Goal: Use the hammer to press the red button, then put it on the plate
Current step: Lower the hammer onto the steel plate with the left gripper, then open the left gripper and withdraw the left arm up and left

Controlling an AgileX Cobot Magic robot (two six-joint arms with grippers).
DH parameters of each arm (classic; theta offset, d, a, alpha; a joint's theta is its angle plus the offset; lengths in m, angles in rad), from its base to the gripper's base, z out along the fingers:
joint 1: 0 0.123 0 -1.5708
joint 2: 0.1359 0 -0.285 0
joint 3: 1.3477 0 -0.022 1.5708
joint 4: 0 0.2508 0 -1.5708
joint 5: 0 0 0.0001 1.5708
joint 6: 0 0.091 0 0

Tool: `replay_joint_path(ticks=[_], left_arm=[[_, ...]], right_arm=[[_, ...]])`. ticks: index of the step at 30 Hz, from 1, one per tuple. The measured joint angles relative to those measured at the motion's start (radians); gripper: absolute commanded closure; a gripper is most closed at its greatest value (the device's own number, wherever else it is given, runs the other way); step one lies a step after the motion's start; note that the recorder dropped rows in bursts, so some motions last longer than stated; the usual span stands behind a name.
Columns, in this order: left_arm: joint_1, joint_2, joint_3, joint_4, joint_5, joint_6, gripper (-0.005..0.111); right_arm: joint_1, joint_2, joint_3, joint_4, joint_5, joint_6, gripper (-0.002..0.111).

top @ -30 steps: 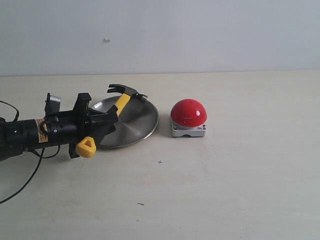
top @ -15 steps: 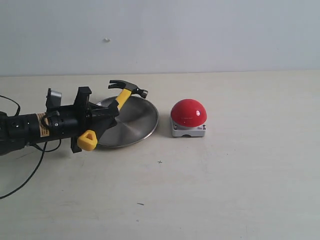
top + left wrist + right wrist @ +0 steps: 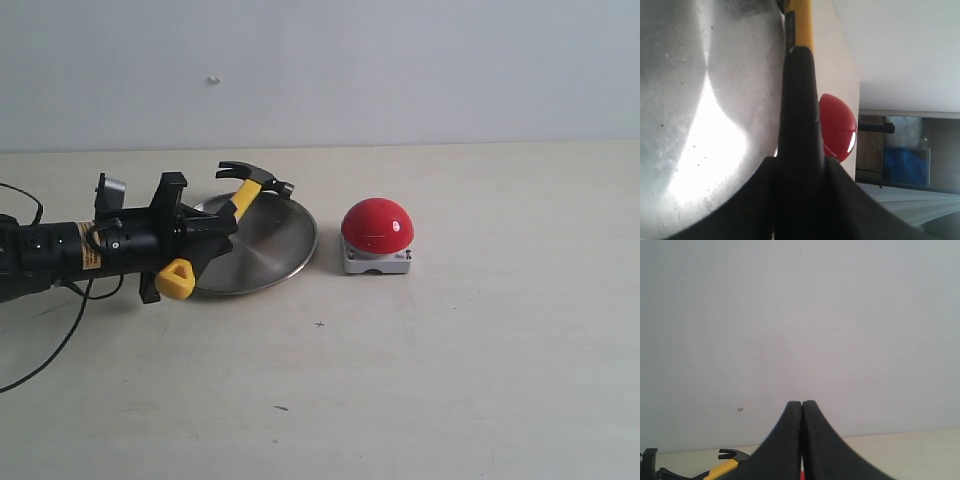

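Note:
My left gripper (image 3: pixel 205 245) is shut on the hammer (image 3: pixel 243 197), clamping its black grip. The yellow tip (image 3: pixel 175 281) hangs below the fingers, and the dark head (image 3: pixel 254 176) is raised over the far rim of the silver plate (image 3: pixel 270 245). In the left wrist view the handle (image 3: pixel 799 100) runs across the shiny plate (image 3: pixel 700 100) with the red button (image 3: pixel 837 127) beyond it. The red button (image 3: pixel 377 226) sits on its grey base right of the plate, untouched. My right gripper (image 3: pixel 802 405) is shut and empty, high up facing the wall; the hammer head (image 3: pixel 732 455) shows low down.
A black cable (image 3: pixel 50 350) trails from the left arm across the table at the left. A light wall (image 3: pixel 400 70) backs the tabletop. A dark doorway with blue items (image 3: pixel 905 160) shows in the left wrist view.
The left arm shifted only a little, keeping the hammer head above the plate's far rim; in the last half second it barely moved. The button is unchanged.

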Motion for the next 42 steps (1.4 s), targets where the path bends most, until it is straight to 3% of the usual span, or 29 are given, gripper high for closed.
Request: replay_joint_path(ticks=[19, 21, 26, 30, 42], left_arm=[[0.0, 0.0, 0.004, 0.117, -0.002, -0.086, 0.107], [0.0, 0.0, 0.004, 0.119, 0.002, -0.086, 0.102], [0.0, 0.0, 0.004, 0.123, 0.008, -0.086, 0.069], [0.0, 0.0, 0.004, 0.123, 0.027, -0.086, 0.052], [0.0, -0.002, -0.003, 0.138, 0.121, -0.033, 0.05]], right_arm=[[0.0, 0.0, 0.0, 0.0, 0.0, 0.0, 0.108], [0.0, 0.0, 0.0, 0.0, 0.0, 0.0, 0.108], [0.0, 0.0, 0.0, 0.0, 0.0, 0.0, 0.108], [0.0, 0.0, 0.0, 0.0, 0.0, 0.0, 0.108], [0.0, 0.0, 0.0, 0.0, 0.0, 0.0, 0.108]])
